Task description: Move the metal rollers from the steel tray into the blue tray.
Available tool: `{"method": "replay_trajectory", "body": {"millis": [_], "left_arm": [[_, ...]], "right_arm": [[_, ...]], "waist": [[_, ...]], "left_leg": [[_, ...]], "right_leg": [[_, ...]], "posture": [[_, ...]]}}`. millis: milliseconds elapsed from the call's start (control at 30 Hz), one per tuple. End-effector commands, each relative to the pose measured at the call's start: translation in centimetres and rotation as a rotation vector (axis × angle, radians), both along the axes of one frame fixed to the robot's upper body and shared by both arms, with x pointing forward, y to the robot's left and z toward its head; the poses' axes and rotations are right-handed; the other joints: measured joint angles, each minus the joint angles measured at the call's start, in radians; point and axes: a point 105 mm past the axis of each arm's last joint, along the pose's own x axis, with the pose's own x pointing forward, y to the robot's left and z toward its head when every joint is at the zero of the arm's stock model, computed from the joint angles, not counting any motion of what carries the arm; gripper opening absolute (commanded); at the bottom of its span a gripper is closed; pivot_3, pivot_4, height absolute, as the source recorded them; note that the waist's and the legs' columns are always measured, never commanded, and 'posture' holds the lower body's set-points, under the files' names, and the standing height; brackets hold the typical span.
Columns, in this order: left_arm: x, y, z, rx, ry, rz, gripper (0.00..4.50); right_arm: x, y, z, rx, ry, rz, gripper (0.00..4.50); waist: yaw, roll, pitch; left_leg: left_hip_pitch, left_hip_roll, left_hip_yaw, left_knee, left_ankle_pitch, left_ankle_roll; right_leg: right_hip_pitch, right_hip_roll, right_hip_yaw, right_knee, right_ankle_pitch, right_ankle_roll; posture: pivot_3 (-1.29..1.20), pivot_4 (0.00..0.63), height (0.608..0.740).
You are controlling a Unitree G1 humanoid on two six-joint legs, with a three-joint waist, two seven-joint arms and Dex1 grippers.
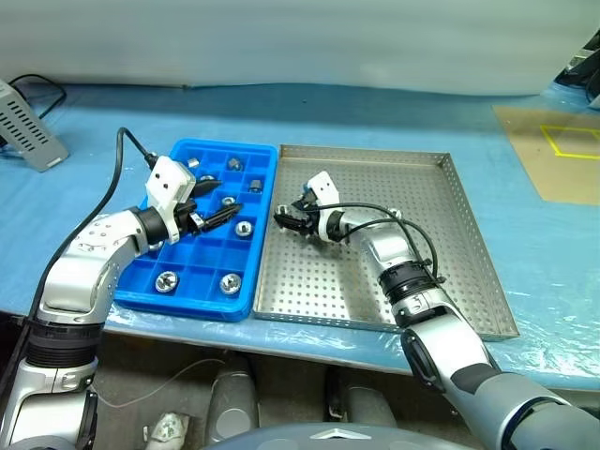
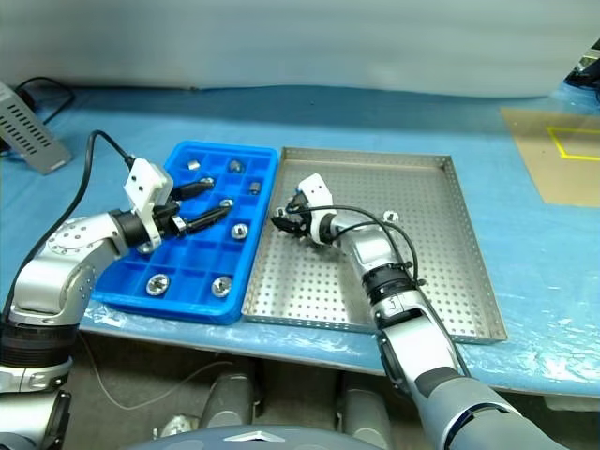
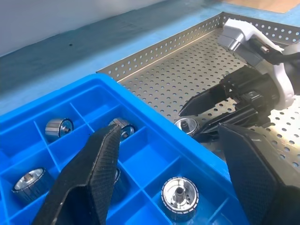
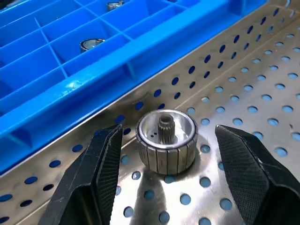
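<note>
while poised low over the steel tray (image 1: 450, 244) near its edge beside the blue tray (image 1: 202, 281), right gripper (image 4: 165, 154) spread wide, straddling one upright metal roller (image 4: 166, 140) without touching. left gripper (image 1: 217, 202) parted and empty above the blue tray's compartments, several holding other rollers (image 3: 179, 198).

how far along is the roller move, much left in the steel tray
Mostly done. Several rollers already sit in blue tray compartments. In hand: the right gripper is open, with its fingers on either side of a roller standing on the steel tray near the blue tray, not yet gripped. Another small piece lies further right; it may be one more roller. The left gripper hovers open over the blue tray.
</note>
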Motion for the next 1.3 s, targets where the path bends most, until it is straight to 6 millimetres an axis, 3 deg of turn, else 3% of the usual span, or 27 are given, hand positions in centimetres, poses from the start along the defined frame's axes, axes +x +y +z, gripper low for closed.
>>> {"method": "replay_trajectory", "body": {"millis": [33, 200, 300, 433, 667, 900, 1100, 1300], "left_arm": [[-0.3, 0.0, 1.1, 0.000, -0.050, 0.000, 3.49], [-0.3, 0.1, 1.0, 0.002, -0.046, 0.001, 3.49], [-0.4, 0.0, 0.9, 0.005, -0.044, 0.000, 3.49], [-0.4, -0.1, 0.8, 0.007, -0.040, -0.004, 3.49], [-0.9, 0.2, 1.2, -0.005, -0.037, -0.019, 3.49], [-1.5, 1.9, 1.7, 0.000, -0.036, 0.001, 3.49], [-1.5, 2.4, 1.8, 0.004, -0.057, 0.042, 3.49], [-2.0, 5.2, 2.2, 0.031, -0.091, 0.167, 3.49]], "right_arm": [[0.2, 0.9, 0.7, -0.007, -0.047, 0.011, 3.31], [0.0, 1.2, -0.7, -0.041, -0.040, 0.007, 3.31], [-0.1, 1.5, -1.0, -0.027, -0.045, 0.010, 2.72], [0.0, 1.5, -0.9, -0.036, -0.072, 0.000, 1.59], [0.4, 1.0, 0.3, -0.012, -0.082, -0.006, 1.59], [-1.1, 1.4, 5.2, 0.040, -0.181, 0.125, 1.59], [-1.9, 3.6, 7.9, 0.087, -0.235, 0.170, 1.59], [-2.0, 7.1, 8.7, 0.107, -0.240, 0.241, 1.59]], "waist": [[0.000, 0.000, 0.000], [-0.002, 0.000, 0.000], [-0.001, 0.000, 0.000], [-0.001, 0.000, 0.000], [-0.001, 0.000, 0.000], [0.000, 0.000, 0.000], [0.000, 0.000, 0.000], [0.000, 0.000, 0.000]], "left_leg": [[0.000, 0.000, 0.000, 0.000, 0.000, 0.000], [0.001, 0.000, 0.000, 0.000, 0.000, 0.000], [0.001, 0.000, 0.000, 0.000, 0.000, 0.000], [0.001, 0.000, 0.000, 0.000, 0.000, 0.000], [0.001, 0.000, 0.000, 0.000, 0.000, 0.000], [0.000, 0.000, 0.000, 0.000, 0.000, 0.000], [0.001, 0.000, 0.000, -0.001, -0.001, 0.001], [0.000, 0.001, 0.000, -0.002, -0.001, 0.001]], "right_leg": [[0.000, 0.000, 0.000, 0.000, 0.000, 0.000], [0.000, 0.000, 0.000, 0.000, 0.000, 0.000], [0.000, 0.000, 0.000, 0.001, 0.000, 0.000], [0.000, 0.000, 0.000, 0.001, 0.000, 0.000], [0.000, 0.000, 0.000, 0.000, 0.000, 0.000], [0.000, 0.000, 0.000, 0.000, 0.000, 0.000], [0.000, 0.000, 0.000, 0.000, 0.000, 0.000], [-0.001, 0.000, 0.000, 0.000, 0.000, 0.000]], "posture": [[0.07, 0.150, 0.740], [0.07, 0.150, 0.740], [0.07, 0.150, 0.740], [0.07, 0.150, 0.740], [0.06, 0.150, 0.740], [0.08, 0.150, 0.740], [0.11, 0.150, 0.740], [0.20, 0.150, 0.740]]}}
